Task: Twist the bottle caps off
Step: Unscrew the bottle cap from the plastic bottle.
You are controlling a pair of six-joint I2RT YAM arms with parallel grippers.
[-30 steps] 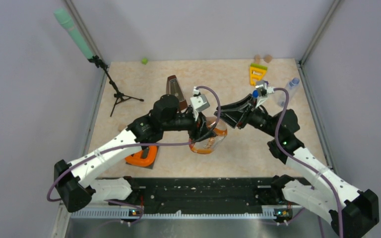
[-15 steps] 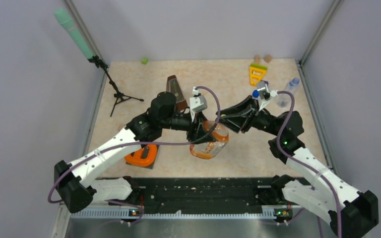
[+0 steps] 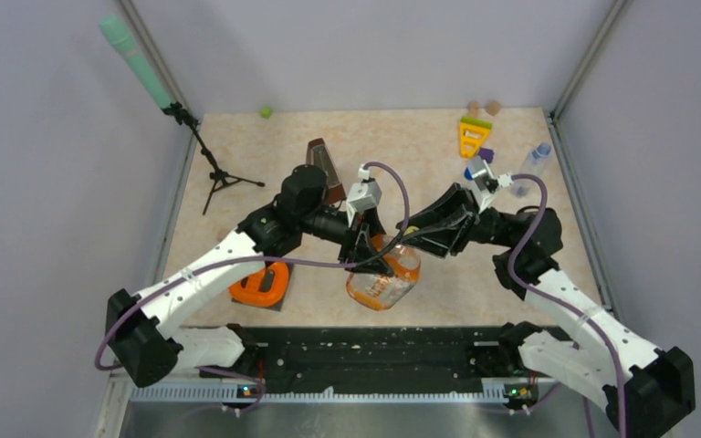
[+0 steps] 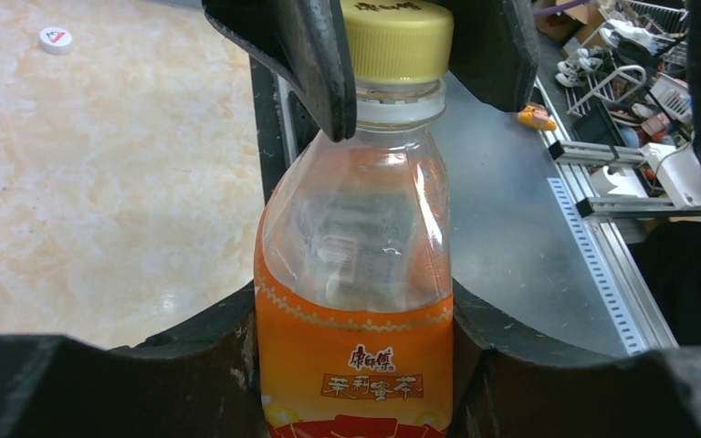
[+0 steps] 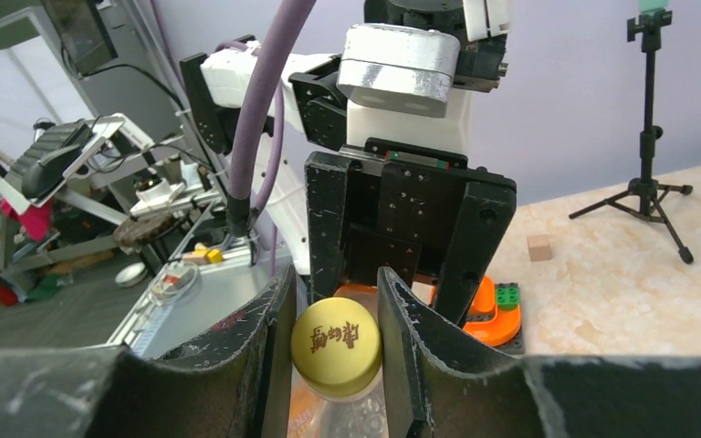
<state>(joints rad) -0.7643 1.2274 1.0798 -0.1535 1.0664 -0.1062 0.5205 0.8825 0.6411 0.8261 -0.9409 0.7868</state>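
While the left gripper is clamped around the lower body of the orange bottle, its two fingers pressing the orange label from either side, the right gripper is closed on the yellow cap. In the left wrist view the right gripper's dark fingers flank the cap, which sits on the neck above a white ring. The clear upper part of the bottle looks empty.

From above, both arms meet over the near middle of the table, the left reaching in from the left and the right from the right. The bottle is held tilted between them, its cap end toward the right arm; whether its base touches the table I cannot tell.

A white cap lies loose on the table, well apart from the bottle. A slim clear bottle lies near the right edge. A brown metronome stands just behind the left arm, and an orange tool lies beside that arm near the front. A small tripod stands at the left, a yellow toy near the far right corner
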